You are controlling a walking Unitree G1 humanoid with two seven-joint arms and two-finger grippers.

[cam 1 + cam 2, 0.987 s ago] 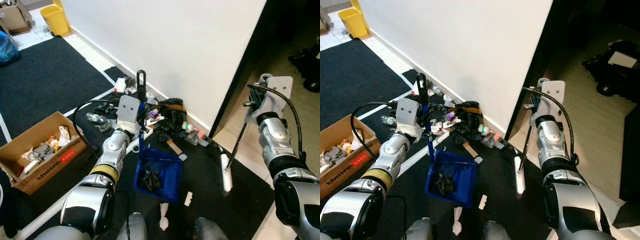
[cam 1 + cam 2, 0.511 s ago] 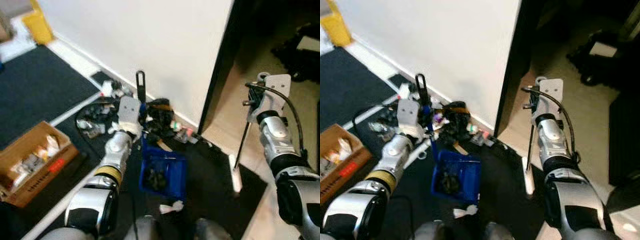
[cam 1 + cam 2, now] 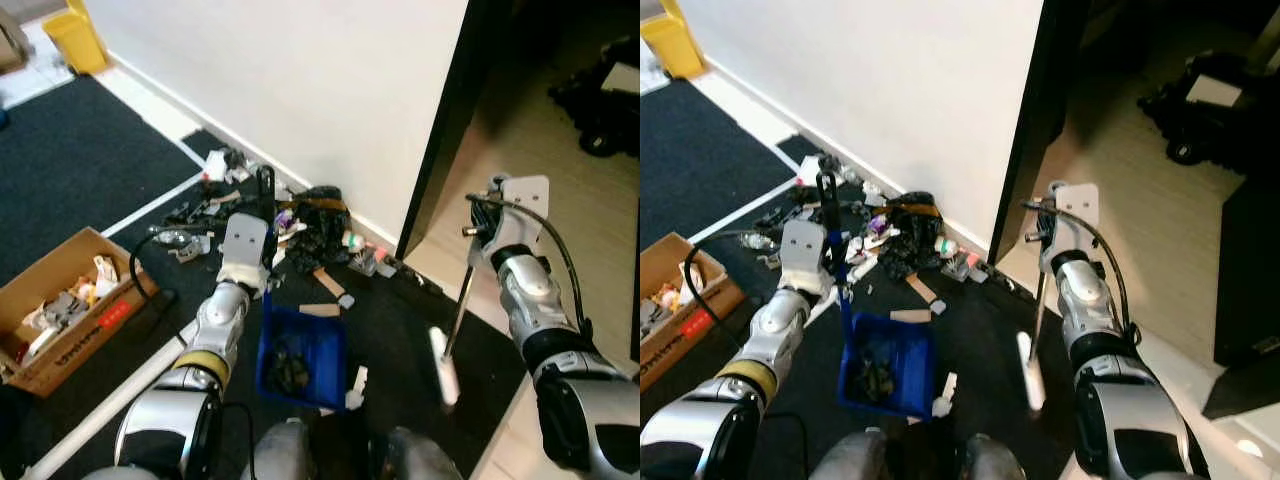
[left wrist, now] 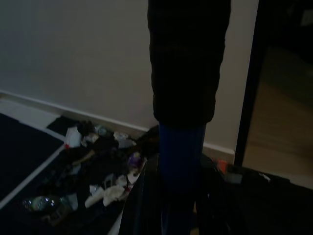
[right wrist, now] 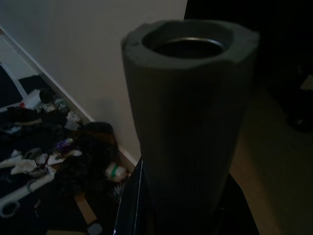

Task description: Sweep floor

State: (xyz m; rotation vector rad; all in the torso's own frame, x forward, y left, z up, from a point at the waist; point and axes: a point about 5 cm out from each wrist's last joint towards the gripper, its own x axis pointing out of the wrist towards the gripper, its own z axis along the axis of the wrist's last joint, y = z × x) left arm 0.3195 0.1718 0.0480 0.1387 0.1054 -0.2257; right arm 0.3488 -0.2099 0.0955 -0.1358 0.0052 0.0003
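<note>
A blue dustpan [image 3: 300, 355] rests on the black carpet with dark debris inside. Its blue pole rises to a black grip [image 3: 266, 195], and my left gripper [image 3: 266, 262] is shut on that pole; in the left wrist view the pole [image 4: 181, 156] runs between the fingers. My right gripper [image 3: 480, 235] is shut on the broom's grey foam grip [image 5: 188, 112]. The thin broom pole [image 3: 458, 305] slants down to a white head [image 3: 442, 365] on the carpet, right of the dustpan. A trash pile [image 3: 310, 222] lies against the white wall beyond the dustpan.
A cardboard box [image 3: 62, 308] of scraps sits at the left, and a yellow bin [image 3: 75, 28] stands far back left. A brown strip [image 3: 320, 310] and a white scrap [image 3: 356, 385] lie beside the dustpan. A dark door frame [image 3: 440, 150] opens onto a wooden floor at the right.
The whole view has shifted as the camera moved. Both grippers keep their hold, and the dustpan and broom head stand much as before relative to each other.
</note>
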